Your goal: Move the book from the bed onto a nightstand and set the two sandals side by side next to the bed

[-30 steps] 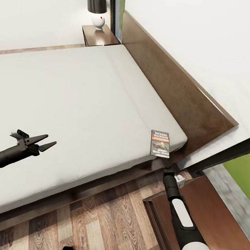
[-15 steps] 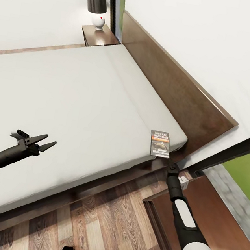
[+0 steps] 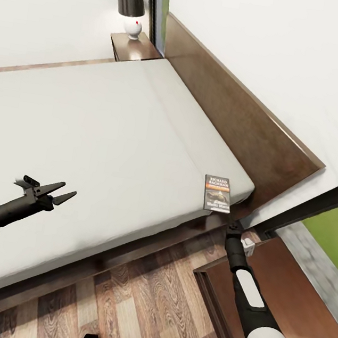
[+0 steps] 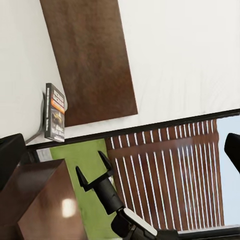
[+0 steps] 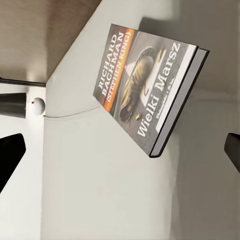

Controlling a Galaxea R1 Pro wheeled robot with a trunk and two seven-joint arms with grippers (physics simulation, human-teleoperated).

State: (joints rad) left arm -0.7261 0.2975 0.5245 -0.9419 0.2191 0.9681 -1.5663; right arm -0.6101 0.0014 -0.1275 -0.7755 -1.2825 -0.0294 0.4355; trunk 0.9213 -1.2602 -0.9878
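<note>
At mattress corner: thin dark book [image 3: 217,193], orange band; right gripper [image 3: 232,227] spread, possibly empty.

head view above bed [image 3: 87,141], wrist views share book [image 5: 145,85]

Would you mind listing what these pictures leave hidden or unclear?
- Right gripper, head view: its fingertips sit below the bed edge, too small to judge the jaws.
- Near nightstand, head view: cut off by the picture's edge and covered by the right arm.
- Book, right wrist view: small subtitle blurred.
</note>
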